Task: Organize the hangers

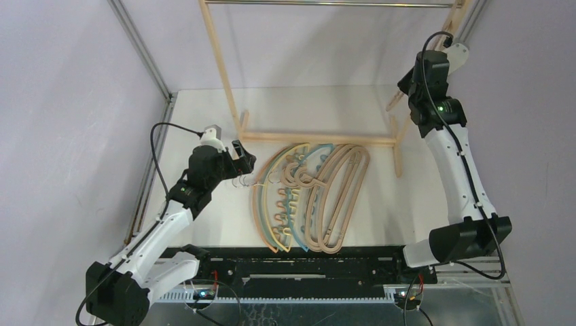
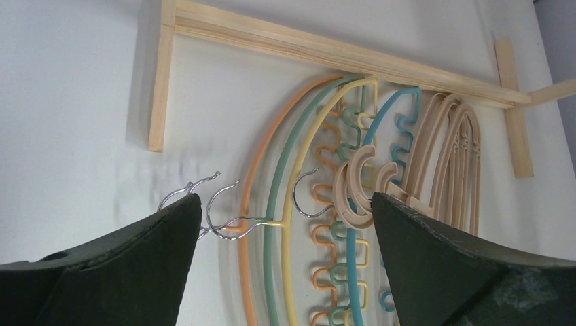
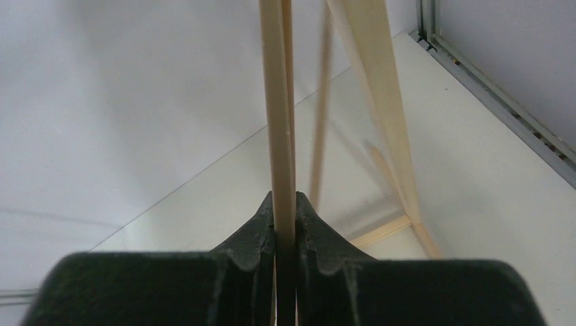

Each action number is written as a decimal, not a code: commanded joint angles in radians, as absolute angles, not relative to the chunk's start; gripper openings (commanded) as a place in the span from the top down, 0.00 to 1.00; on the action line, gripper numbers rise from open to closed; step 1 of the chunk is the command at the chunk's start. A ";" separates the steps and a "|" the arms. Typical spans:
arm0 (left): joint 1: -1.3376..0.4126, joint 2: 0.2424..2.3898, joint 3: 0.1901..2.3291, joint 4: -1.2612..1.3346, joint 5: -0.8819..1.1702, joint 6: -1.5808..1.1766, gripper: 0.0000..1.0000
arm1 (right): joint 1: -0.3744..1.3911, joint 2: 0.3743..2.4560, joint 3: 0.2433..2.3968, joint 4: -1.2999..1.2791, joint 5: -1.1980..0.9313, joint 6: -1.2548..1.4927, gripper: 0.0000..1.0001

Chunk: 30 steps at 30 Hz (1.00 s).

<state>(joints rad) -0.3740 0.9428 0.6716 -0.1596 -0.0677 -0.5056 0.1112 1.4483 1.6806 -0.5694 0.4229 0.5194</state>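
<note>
Now my right jaws grip a pale hanger; left jaws open above the hangers (image 2: 280,197).

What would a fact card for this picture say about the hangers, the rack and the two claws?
surface: white table
rack: tall pale wooden A-frame rack with a metal bar, at the far side
hangers: pale plastic loop-shaped hangers and thin orange, green, yellow and teal arched hangers, piled flat in front of the rack
on the bar: nothing, where visible
left gripper: open, above the metal hooks, holding nothing
right gripper: shut on one of the pale loop-shaped hangers
</note>
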 commanded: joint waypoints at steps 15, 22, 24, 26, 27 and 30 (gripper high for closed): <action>-0.380 0.971 0.699 -0.093 -0.052 -0.509 0.00 | 0.095 1.261 1.515 -0.558 0.428 0.482 0.23; -0.380 1.002 0.698 -0.079 -0.037 -0.509 0.00 | 0.194 1.074 1.437 -0.622 0.566 0.462 0.19; -0.380 1.007 0.698 -0.077 -0.036 -0.509 0.00 | 0.239 1.030 1.421 -0.638 0.622 0.440 0.19; -0.380 1.012 0.698 -0.075 -0.033 -0.509 0.00 | 0.291 0.992 1.411 -0.653 0.691 0.419 0.19; -0.380 1.014 0.698 -0.074 -0.030 -0.510 0.00 | 0.316 0.974 1.405 -0.654 0.721 0.406 0.19; -0.380 1.016 0.696 -0.071 -0.028 -0.511 0.00 | 0.365 0.939 1.397 -0.682 0.778 0.385 0.19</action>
